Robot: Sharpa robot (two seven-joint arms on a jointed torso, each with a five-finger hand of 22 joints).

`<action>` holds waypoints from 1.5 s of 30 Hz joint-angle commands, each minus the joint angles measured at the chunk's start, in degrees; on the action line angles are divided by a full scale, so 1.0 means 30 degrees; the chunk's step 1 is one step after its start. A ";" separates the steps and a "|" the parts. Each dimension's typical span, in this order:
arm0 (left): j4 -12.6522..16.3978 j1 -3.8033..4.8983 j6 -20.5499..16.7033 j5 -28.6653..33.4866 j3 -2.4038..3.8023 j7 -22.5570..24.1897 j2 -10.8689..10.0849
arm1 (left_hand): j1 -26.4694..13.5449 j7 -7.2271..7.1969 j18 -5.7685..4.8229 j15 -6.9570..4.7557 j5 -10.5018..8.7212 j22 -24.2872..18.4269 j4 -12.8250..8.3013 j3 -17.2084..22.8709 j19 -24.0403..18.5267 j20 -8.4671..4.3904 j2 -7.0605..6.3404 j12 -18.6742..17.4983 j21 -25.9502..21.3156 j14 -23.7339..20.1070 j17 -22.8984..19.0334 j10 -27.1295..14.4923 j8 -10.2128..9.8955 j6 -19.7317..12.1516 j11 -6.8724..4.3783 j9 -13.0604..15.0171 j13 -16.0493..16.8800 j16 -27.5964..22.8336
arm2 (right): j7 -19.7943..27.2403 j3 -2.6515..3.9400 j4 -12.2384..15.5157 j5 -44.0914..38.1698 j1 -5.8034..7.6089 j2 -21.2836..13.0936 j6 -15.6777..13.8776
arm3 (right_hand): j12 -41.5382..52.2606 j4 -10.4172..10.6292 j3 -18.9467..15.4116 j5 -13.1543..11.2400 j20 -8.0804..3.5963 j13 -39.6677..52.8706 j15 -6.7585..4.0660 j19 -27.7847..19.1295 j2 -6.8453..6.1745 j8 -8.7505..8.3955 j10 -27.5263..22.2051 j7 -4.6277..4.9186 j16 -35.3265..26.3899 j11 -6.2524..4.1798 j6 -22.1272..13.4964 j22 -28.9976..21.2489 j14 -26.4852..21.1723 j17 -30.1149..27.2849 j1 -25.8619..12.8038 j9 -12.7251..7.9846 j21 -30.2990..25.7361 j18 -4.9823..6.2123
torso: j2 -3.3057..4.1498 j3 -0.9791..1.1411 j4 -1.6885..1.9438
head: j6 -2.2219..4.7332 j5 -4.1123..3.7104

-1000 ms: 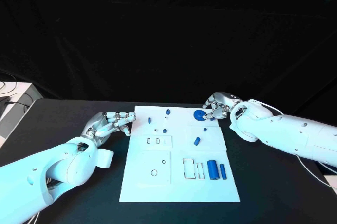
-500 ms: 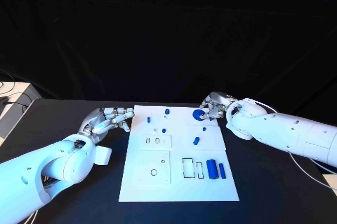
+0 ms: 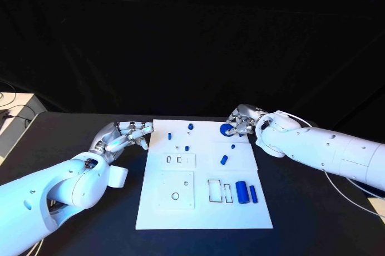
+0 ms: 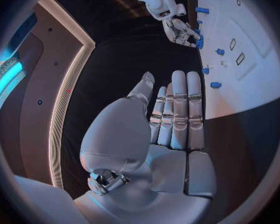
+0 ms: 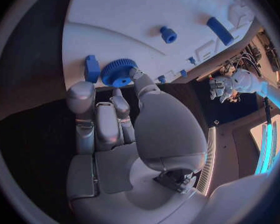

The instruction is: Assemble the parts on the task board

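Note:
The white task board (image 3: 161, 211) lies mid-table. My right hand (image 3: 243, 123) is at its far right corner, and its thumb and fingers (image 5: 137, 77) close round a blue toothed gear (image 3: 227, 129) (image 5: 118, 72) at the board's edge. A small blue block (image 5: 92, 68) stands right beside the gear. Several small blue pegs (image 3: 187, 148) stand across the far half of the board. Two blue cylinders (image 3: 241, 192) lie near its front right, next to outlined slots (image 3: 215, 191). My left hand (image 3: 127, 136) (image 4: 174, 109) hovers just off the board's left edge, fingers straight and together, holding nothing.
A pale box (image 3: 14, 114) sits at the table's far left edge. Black table surface (image 3: 312, 211) surrounds the board on all sides.
My left hand has lifted slightly away from me but its fingers have stayed as they were. My right hand has edged a little to the left at the gear, which has barely moved.

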 commanded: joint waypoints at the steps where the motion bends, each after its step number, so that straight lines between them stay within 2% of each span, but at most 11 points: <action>1: 0.0049 0.0004 0.0328 -0.0115 0.0018 0.0102 -0.0006 | -0.0066 -0.0021 0.0273 0.0003 -0.0065 -0.0015 -0.0102 0.0030 0.0092 0.0006 0.0003 0.0088 -0.0087 -0.0022 -0.0014 -0.0157 -0.0104 -0.0132 -0.0041 0.0012 0.0009 -0.0094 | 0.0000 0.0000 -0.0068 0.0060 -0.0006 0.0008 0.0790 | 0.0050 0.0081 -0.0006 0.0152 0.0055 0.0041 0.0152 -0.0015 0.0057 -0.0059 0.0209 0.0096 0.0114 -0.0102 -0.0036 0.1738 0.0001 0.0005 -0.0239 0.0017 0.0051 0.0318 | -0.0019 0.0011 -0.0014 | -0.0024 0.0004; 9: 0.0017 0.0004 0.0305 -0.0115 0.0019 0.0103 -0.0043 | -0.0069 -0.0019 0.0269 0.0004 -0.0067 -0.0074 -0.0109 0.0013 0.0124 -0.0002 0.0006 0.0087 -0.0099 -0.0009 0.0000 -0.0181 -0.0103 -0.0146 -0.0036 0.0012 0.0008 -0.0110 | -0.0064 -0.0002 -0.0152 0.0026 -0.0007 -0.0062 0.1088 | 0.0013 -0.0089 -0.0034 0.0607 0.0025 0.0070 0.0131 -0.0053 0.0217 -0.0070 0.0216 0.0074 0.0116 -0.0126 0.0048 0.1735 0.0001 0.0015 -0.0377 -0.0021 0.0114 0.0293 | -0.0014 0.0009 -0.0017 | -0.0044 0.0010; 13: 0.0003 0.0004 0.0304 -0.0115 0.0019 0.0102 -0.0053 | -0.0069 -0.0019 0.0269 0.0004 -0.0067 -0.0074 -0.0109 0.0013 0.0124 -0.0002 0.0006 0.0087 -0.0099 -0.0009 0.0000 -0.0181 -0.0103 -0.0146 -0.0036 0.0012 0.0008 -0.0110 | -0.0061 -0.0003 -0.0142 0.0026 -0.0007 -0.0102 0.1247 | 0.0016 -0.0153 -0.0058 0.1203 0.0012 0.0095 0.0112 -0.0065 0.0340 -0.0075 0.0230 0.0054 0.0117 -0.0149 0.0116 0.1737 0.0008 0.0022 -0.0517 -0.0038 0.0142 0.0285 | -0.0012 0.0009 -0.0007 | -0.0054 -0.0003; 20: -0.0024 0.0003 0.0295 -0.0113 0.0019 0.0101 -0.0081 | -0.0069 -0.0019 0.0269 0.0004 -0.0067 -0.0074 -0.0109 0.0013 0.0124 -0.0002 0.0006 0.0087 -0.0099 -0.0009 0.0000 -0.0181 -0.0103 -0.0146 -0.0036 0.0012 0.0008 -0.0110 | -0.0010 -0.0007 -0.0114 0.0075 -0.0009 -0.0124 0.1558 | -0.0028 -0.0324 -0.0069 0.1752 -0.0002 0.0112 0.0095 -0.0088 0.0520 -0.0068 0.0204 0.0035 0.0097 -0.0169 0.0202 0.1736 0.0004 0.0009 -0.0694 -0.0069 0.0173 0.0272 | -0.0007 0.0013 -0.0016 | -0.0043 -0.0017; 27: -0.0037 0.0002 0.0299 -0.0111 0.0019 0.0107 -0.0078 | -0.0069 -0.0019 0.0269 0.0004 -0.0067 -0.0074 -0.0109 0.0013 0.0124 -0.0002 0.0006 0.0087 -0.0099 -0.0009 0.0000 -0.0181 -0.0103 -0.0146 -0.0036 0.0012 0.0008 -0.0110 | 0.0054 -0.0014 -0.0134 0.0138 -0.0013 -0.0111 0.1573 | -0.0072 -0.0866 0.0189 0.2491 -0.0059 0.0150 0.0036 -0.0112 0.0955 -0.0078 0.0211 -0.0014 0.0070 -0.0233 0.0462 0.1736 0.0016 0.0010 -0.0922 -0.0146 0.0203 0.0237 | -0.0020 0.0009 -0.0004 | -0.0050 -0.0010; 33: -0.0055 0.0001 0.0302 -0.0110 0.0019 0.0115 -0.0070 | -0.0069 -0.0019 0.0269 0.0004 -0.0067 -0.0074 -0.0109 0.0013 0.0124 -0.0002 0.0006 0.0087 -0.0099 -0.0009 0.0000 -0.0181 -0.0103 -0.0146 -0.0036 0.0012 0.0008 -0.0110 | 0.0326 -0.0016 -0.0019 -0.0049 -0.0020 -0.0121 0.0723 | -0.0006 -0.1547 0.0886 0.2536 -0.0164 0.0246 -0.0090 -0.0109 0.1525 -0.0058 0.0354 -0.0243 0.0064 -0.0415 0.1180 0.1770 0.0025 0.0043 -0.0922 -0.0114 0.0397 0.0162 | -0.0019 0.0018 -0.0008 | -0.0009 0.0028; 45: -0.0160 -0.0001 0.0300 -0.0110 0.0017 0.0134 -0.0043 | -0.0071 -0.0023 0.0263 0.0004 -0.0065 -0.0163 -0.0108 -0.0005 0.0147 -0.0008 0.0030 0.0090 -0.0098 -0.0002 0.0025 -0.0196 -0.0104 -0.0134 -0.0034 0.0011 0.0009 -0.0130 | 0.0678 -0.0012 0.0821 -0.1528 -0.0029 -0.0198 -0.1954 | 0.0022 -0.2135 0.1245 0.2313 -0.0360 0.0435 -0.0281 -0.0091 0.1821 -0.0106 0.0735 -0.0584 0.0025 -0.0654 0.2096 0.1825 0.0050 0.0103 -0.1149 -0.0038 0.0783 0.0001 | -0.0025 0.0029 -0.0002 | 0.0070 0.0107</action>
